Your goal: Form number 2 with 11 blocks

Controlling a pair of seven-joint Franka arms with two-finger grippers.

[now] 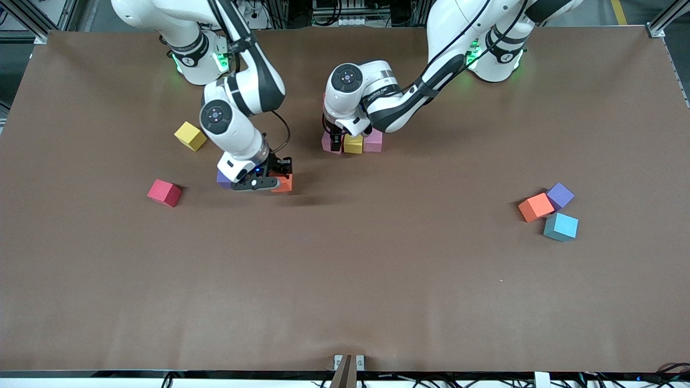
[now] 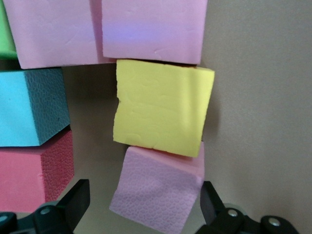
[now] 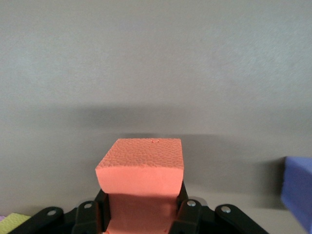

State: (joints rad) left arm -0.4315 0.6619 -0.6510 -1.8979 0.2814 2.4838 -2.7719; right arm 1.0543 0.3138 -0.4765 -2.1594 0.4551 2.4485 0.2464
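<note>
Counting the loose blocks around the yellow-and-pink cluster in the middle of the table (image 1: 377,280): toward the right arm's end lie a yellow block (image 1: 190,135) and a red block (image 1: 164,192), well apart, the red one nearer the front camera than the cluster. Toward the left arm's end sit three touching blocks, an orange (image 1: 536,207), a purple (image 1: 560,195) and a light blue (image 1: 561,226), all nearer the camera than the cluster.

The cluster, the start of the number 2, shows in the front view as a pink block (image 1: 373,141), a yellow one (image 1: 353,144) and another pink (image 1: 328,143) in a row. The left wrist view adds more: three pink blocks in all (image 2: 155,29), one yellow (image 2: 163,108), a light blue (image 2: 30,107), a red (image 2: 34,170) and a sliver of green (image 2: 6,34), so seven at least, though the arm hides most of them from the front.

The left gripper (image 2: 145,204) hangs straight down over the cluster, fingers wide apart on either side of a pink block (image 2: 157,190), seemingly not touching it.

The right arm bends down between the cluster and the red block; the right gripper (image 3: 141,209) is clamped on an orange block (image 3: 141,168), with a purple block (image 1: 223,178) just beside it.
</note>
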